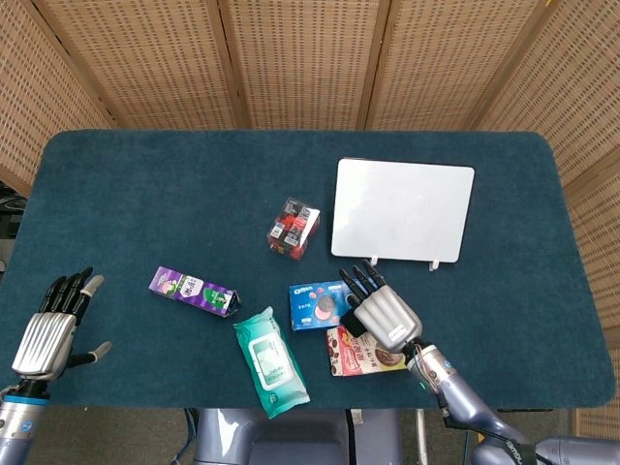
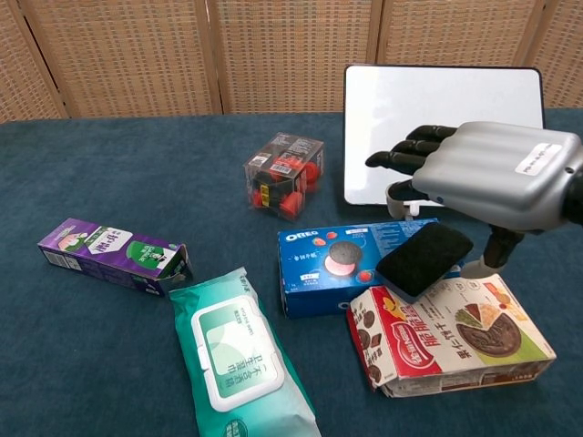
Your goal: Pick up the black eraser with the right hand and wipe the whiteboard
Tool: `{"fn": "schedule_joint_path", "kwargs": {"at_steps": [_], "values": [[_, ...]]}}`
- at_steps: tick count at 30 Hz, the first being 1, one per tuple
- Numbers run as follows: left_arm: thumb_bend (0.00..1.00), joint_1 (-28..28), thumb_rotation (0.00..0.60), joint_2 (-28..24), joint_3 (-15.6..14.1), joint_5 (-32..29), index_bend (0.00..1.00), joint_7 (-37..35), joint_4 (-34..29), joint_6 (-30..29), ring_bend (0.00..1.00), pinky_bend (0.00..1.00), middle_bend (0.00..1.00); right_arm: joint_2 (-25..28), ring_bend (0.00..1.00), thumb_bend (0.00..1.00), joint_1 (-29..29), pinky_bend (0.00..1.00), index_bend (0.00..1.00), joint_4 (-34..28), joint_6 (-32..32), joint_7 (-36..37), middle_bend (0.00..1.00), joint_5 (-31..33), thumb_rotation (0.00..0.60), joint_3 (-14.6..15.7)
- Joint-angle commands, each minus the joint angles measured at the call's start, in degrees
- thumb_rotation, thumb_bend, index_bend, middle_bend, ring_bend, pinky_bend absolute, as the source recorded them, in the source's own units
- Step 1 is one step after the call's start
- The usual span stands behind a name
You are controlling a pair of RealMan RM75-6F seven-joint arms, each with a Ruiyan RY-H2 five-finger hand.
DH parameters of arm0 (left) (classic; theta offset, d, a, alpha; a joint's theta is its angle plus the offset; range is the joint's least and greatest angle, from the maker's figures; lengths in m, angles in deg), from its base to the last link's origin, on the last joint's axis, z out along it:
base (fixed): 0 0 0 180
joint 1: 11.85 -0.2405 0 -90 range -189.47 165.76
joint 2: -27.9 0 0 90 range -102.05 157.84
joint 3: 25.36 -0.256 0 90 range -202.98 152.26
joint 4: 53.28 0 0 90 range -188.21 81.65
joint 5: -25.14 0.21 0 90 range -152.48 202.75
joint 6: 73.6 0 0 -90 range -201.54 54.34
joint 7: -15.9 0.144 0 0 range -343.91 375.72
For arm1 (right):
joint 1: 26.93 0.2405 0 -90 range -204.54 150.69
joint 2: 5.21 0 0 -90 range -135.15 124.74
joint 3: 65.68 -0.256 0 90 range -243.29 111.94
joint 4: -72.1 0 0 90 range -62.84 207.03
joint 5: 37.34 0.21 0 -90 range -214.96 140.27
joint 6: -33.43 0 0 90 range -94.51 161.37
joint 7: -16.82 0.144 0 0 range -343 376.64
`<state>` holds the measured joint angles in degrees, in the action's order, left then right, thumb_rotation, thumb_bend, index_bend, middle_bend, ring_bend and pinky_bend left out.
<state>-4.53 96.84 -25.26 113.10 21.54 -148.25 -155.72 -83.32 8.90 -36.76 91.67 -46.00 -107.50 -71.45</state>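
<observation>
The black eraser (image 2: 424, 259) lies tilted across the blue Oreo box (image 2: 337, 262) and the red cookie box (image 2: 451, 337). In the head view only a sliver of the eraser (image 1: 351, 325) shows beside my right hand. My right hand (image 2: 474, 173) (image 1: 384, 311) hovers just above the eraser, fingers spread and pointing left, holding nothing. The whiteboard (image 2: 442, 133) (image 1: 402, 209) stands propped behind it, its face blank white. My left hand (image 1: 50, 329) hovers open at the table's front left edge, far from everything.
A teal wet-wipes pack (image 2: 239, 355) lies left of the boxes. A purple carton (image 2: 111, 252) sits further left. A clear box of red items (image 2: 285, 175) stands left of the whiteboard. Woven screens (image 1: 291, 58) close the back.
</observation>
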Motion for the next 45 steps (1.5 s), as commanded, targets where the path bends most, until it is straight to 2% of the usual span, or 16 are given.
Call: {"fn": "schedule_joint_path", "kwargs": {"at_steps": [1, 20, 45], "values": [[0.18, 0.0, 0.6, 0.0, 0.0, 0.0, 0.0, -0.1, 0.0, 0.0, 0.0, 0.0, 0.0, -0.4, 0.0, 0.0, 0.5, 0.0, 0.31, 0.2, -0.1, -0.2, 0.0, 0.7, 0.6, 0.1], [0.18, 0.0, 0.6, -0.2, 0.1, -0.2, 0.0, -0.4, 0.1, 0.0, 0.0, 0.0, 0.0, -2.8, 0.0, 0.0, 4.4, 0.0, 0.33, 2.3, 0.3, -3.7, 0.0, 6.4, 0.6, 1.2], [0.18, 0.0, 0.6, -0.4, 0.1, -0.3, 0.0, -0.8, -0.1, -0.1, 0.0, 0.0, 0.0, -4.6, 0.0, 0.0, 7.3, 0.0, 0.39, 3.3, 2.3, -5.4, 0.0, 9.1, 0.6, 3.6]]}}
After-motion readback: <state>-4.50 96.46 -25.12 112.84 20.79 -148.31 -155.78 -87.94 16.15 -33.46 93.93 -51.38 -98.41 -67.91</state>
